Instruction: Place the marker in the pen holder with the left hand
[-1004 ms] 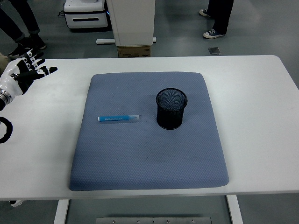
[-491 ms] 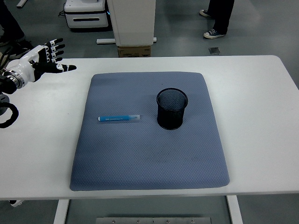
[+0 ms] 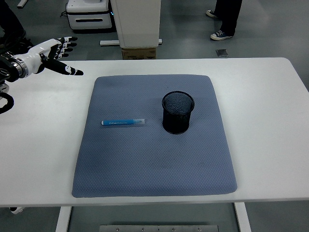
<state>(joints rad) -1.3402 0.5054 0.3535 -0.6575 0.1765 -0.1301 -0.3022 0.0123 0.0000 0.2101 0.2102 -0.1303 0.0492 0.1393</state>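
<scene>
Now | left hand [image 3: 50, 54] spread, empty | slim blue marker [image 3: 123, 123] flat on quilted mat [image 3: 154, 164] | round mesh pen holder [image 3: 177, 112] upright

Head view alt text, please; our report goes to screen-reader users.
A blue marker lies flat on a blue-grey mat, left of an upright black mesh pen holder. The robot's left hand, fingers spread and empty, hovers at the white table's far-left corner.

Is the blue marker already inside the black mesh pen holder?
No, the blue marker lies flat on the grey mat, left of the black mesh pen holder.
</scene>
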